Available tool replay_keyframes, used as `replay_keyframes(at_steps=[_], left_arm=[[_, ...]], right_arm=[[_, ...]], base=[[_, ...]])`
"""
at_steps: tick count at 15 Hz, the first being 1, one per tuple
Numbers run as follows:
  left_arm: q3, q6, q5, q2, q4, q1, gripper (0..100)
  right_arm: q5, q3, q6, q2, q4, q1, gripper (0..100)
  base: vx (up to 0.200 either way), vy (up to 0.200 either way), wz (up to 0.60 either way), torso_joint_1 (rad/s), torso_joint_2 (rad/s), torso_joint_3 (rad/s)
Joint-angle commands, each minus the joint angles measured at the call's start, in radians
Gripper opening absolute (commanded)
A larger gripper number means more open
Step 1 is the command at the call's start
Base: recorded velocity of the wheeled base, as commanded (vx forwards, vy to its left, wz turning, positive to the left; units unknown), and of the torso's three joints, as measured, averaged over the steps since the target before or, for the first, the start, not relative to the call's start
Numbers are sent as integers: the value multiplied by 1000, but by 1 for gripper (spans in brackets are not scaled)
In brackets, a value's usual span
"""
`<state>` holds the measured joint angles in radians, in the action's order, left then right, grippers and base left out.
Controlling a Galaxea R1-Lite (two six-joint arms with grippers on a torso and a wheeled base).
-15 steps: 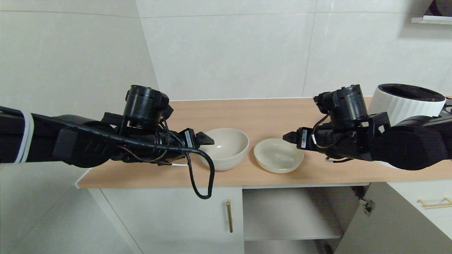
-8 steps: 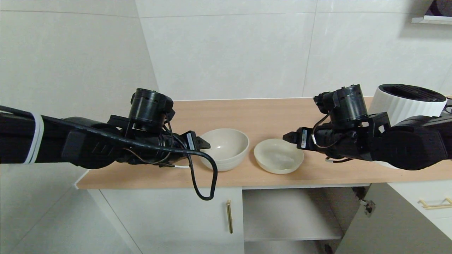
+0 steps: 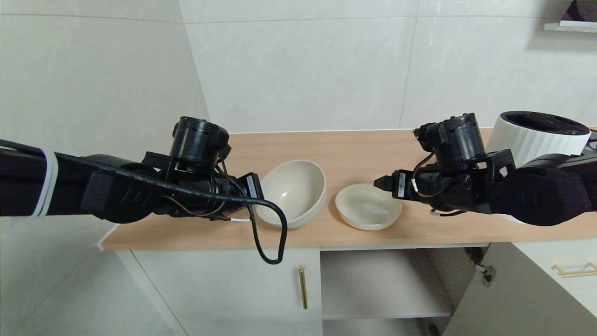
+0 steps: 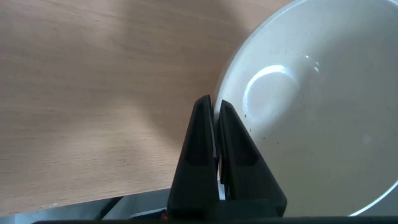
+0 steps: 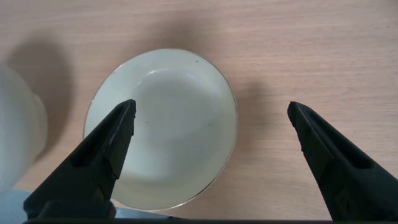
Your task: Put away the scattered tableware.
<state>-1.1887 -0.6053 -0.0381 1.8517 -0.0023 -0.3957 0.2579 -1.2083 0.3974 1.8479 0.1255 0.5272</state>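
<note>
A deep cream bowl (image 3: 294, 191) stands tilted on the wooden counter (image 3: 354, 149), its left rim lowered and its opening facing left. My left gripper (image 3: 258, 187) is shut on that lowered rim; in the left wrist view the two fingers (image 4: 213, 102) pinch the edge of the bowl (image 4: 311, 124). To its right a shallow cream bowl (image 3: 368, 207) rests flat on the counter. My right gripper (image 3: 380, 183) hovers open just above its right side. In the right wrist view the gripper (image 5: 210, 109) spreads wide over the shallow bowl (image 5: 161, 155).
A white ribbed container (image 3: 536, 133) stands at the counter's back right, behind my right arm. Below the counter a cabinet (image 3: 380, 280) is open, its door (image 3: 489, 298) swung out to the right. Tiled wall closes off the back.
The deep bowl has tipped up from flat, its left rim lowered in my left gripper, which shut on it. The right arm and the shallow bowl have stayed put.
</note>
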Motion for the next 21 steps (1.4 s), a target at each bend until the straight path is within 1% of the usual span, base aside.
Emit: replay_keyframes(at_steps=[1, 6, 8, 19, 20, 21], left_arm=[[0, -1, 0, -9, -1, 0, 0], [0, -1, 4, -14, -1, 0, 0], [0, -1, 14, -14, -1, 0, 0], [0, -1, 14, -20, -1, 0, 0], [0, -1, 14, -20, -1, 0, 0], [0, -1, 14, -20, -1, 0, 0]], right_arm=[[14, 3, -9, 7, -3, 0, 100], [81, 3, -45, 54, -6, 2, 100], [83, 3, -51, 73, -6, 2, 100], [89, 12, -65, 97, -6, 5, 100], [89, 12, -65, 97, -7, 5, 0], [89, 12, -65, 97, -6, 5, 0]], base=[[0, 0, 0, 0, 0, 0], [0, 0, 0, 0, 0, 0], [0, 0, 0, 0, 0, 0], [0, 0, 0, 0, 0, 0], [0, 0, 0, 0, 0, 0], [0, 0, 0, 0, 0, 0]])
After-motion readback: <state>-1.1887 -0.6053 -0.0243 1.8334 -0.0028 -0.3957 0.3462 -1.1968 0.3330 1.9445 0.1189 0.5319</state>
